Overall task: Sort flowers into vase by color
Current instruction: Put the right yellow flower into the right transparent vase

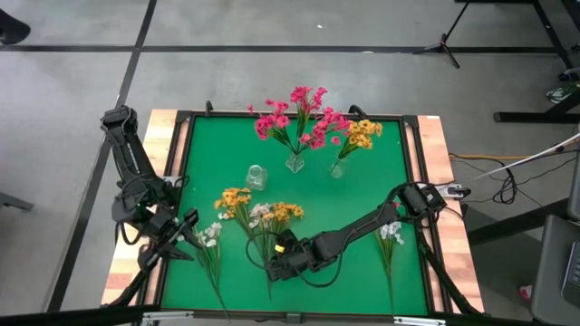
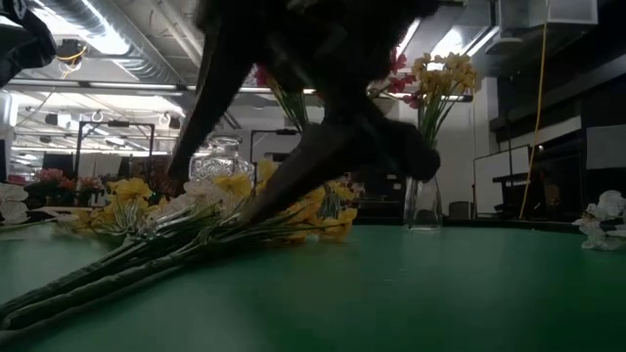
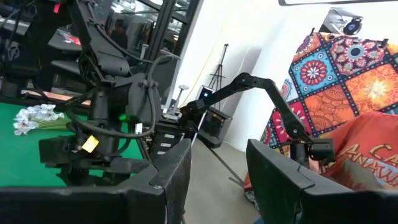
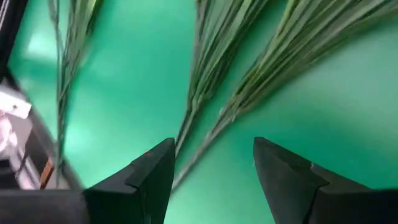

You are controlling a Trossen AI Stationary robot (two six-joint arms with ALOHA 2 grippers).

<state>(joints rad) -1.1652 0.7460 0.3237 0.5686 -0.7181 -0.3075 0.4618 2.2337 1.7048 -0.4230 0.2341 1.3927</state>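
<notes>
Two glass vases stand at the mat's far side: one (image 1: 295, 163) holds magenta-pink flowers (image 1: 299, 116), the other (image 1: 337, 168) yellow-orange flowers (image 1: 361, 134). An empty glass vase (image 1: 256, 177) stands nearer. A loose bundle of yellow and white flowers (image 1: 267, 215) lies flat on the green mat, its stems (image 4: 205, 112) running toward the near edge. My right gripper (image 4: 214, 146) hovers open just over those stem ends, slanting down, a finger on each side. My left gripper (image 3: 217, 149) waits open at the table's left, holding nothing.
One white sprig (image 1: 210, 235) lies near my left gripper and another (image 1: 391, 234) at the near right. A black border (image 1: 437, 154) frames the mat. In the low view my right arm (image 2: 323, 147) stands dark over the bundle (image 2: 196, 210).
</notes>
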